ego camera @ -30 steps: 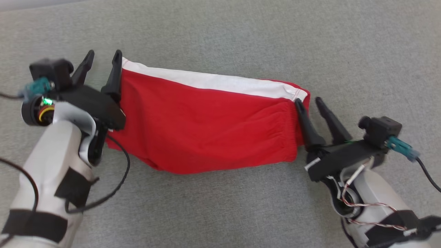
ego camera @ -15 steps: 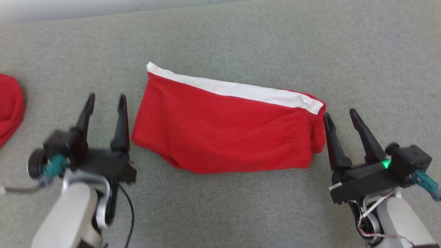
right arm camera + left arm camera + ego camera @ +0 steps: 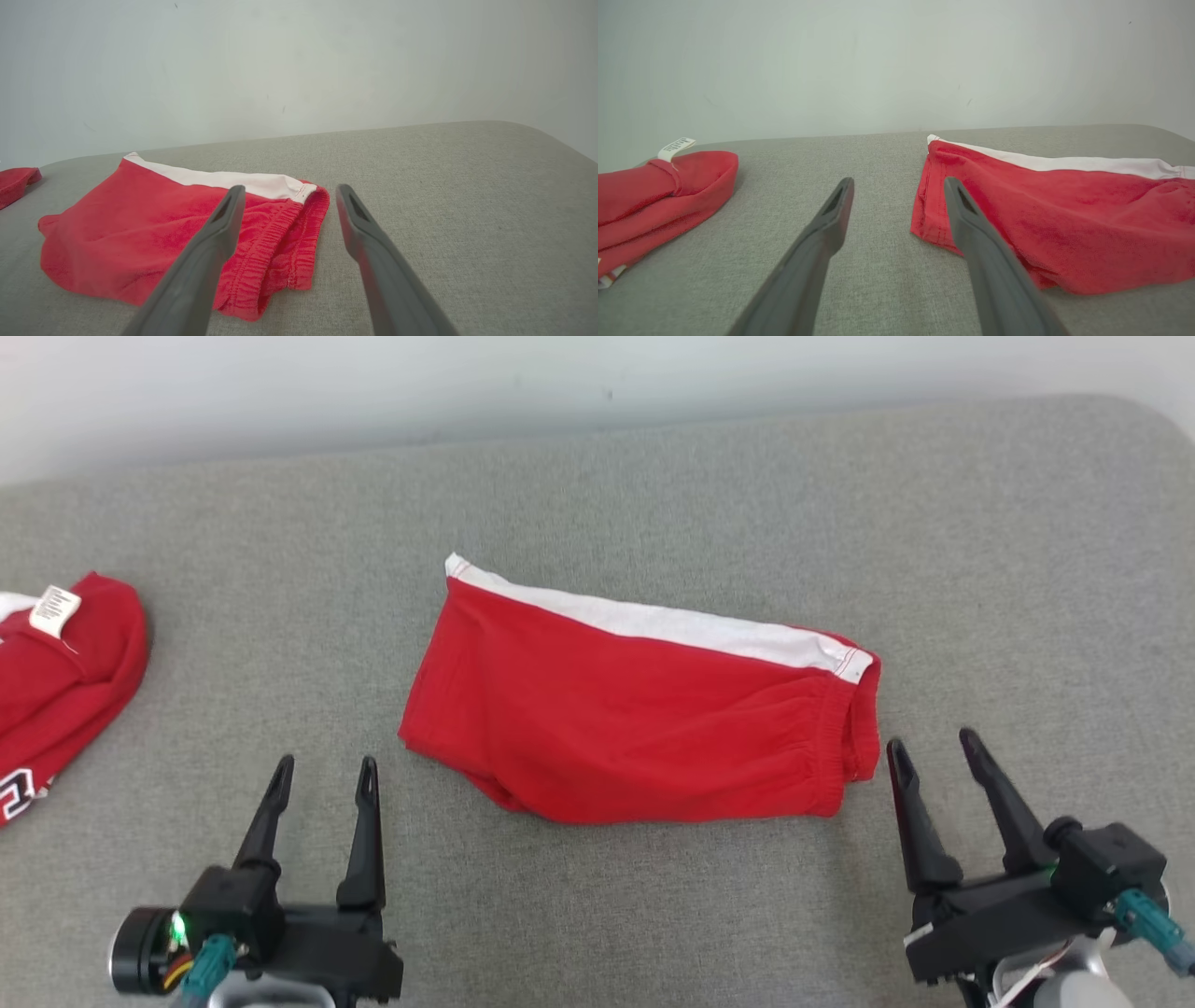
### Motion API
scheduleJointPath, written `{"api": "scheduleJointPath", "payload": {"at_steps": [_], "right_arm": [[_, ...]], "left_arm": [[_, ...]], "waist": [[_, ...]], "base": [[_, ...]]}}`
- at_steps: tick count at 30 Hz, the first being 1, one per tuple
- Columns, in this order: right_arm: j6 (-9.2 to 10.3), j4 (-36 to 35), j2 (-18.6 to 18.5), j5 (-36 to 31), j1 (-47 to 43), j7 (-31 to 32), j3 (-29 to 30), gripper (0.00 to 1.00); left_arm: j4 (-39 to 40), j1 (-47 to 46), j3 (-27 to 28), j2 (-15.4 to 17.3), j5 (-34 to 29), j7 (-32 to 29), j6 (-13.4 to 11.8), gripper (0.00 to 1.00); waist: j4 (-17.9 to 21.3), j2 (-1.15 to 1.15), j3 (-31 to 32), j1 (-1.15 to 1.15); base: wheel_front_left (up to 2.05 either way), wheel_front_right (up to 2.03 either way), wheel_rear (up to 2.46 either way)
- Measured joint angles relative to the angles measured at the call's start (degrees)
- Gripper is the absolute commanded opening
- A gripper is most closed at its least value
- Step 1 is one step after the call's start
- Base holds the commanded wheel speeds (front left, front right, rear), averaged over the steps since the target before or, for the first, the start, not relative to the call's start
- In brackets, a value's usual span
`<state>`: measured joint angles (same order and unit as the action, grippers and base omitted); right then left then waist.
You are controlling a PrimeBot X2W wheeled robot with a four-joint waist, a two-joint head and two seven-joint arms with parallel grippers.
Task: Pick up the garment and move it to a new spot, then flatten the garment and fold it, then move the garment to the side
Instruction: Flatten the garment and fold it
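Observation:
The garment [image 3: 635, 709] is a pair of red shorts with a white stripe along its far edge, folded and lying flat in the middle of the grey surface [image 3: 653, 504]. It also shows in the left wrist view [image 3: 1064, 219] and the right wrist view [image 3: 163, 233]. My left gripper [image 3: 322, 770] is open at the lower left, a little short of the garment's left end [image 3: 899, 184]. My right gripper [image 3: 929, 744] is open at the lower right, just off the elastic waistband end [image 3: 287, 191]. Neither touches the cloth.
Another red garment [image 3: 56, 681] with a white label lies at the left edge of the grey surface [image 3: 658, 196]. A pale wall [image 3: 467, 383] runs along the far edge. The surface's right corner is rounded.
Both grippers have drawn back from the garment's ends toward me, staying open. The head camera has tilted up, bringing the wall and the other red garment into view.

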<state>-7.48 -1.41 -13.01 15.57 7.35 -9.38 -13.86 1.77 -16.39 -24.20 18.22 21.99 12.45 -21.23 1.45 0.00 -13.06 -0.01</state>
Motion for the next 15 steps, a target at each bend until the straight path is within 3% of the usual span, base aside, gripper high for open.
{"api": "scheduleJointPath", "payload": {"at_steps": [15], "right_arm": [[0.0,-2.04,1.45,-1.35,-4.44,2.31,-0.26,1.0]], "left_arm": [[2.79,4.42,-0.75,1.14,0.69,-2.33,-1.31,1.0]], "waist": [[0.06,0.0,3.84,0.0]], "base": [[0.0,0.0,0.0]]}}
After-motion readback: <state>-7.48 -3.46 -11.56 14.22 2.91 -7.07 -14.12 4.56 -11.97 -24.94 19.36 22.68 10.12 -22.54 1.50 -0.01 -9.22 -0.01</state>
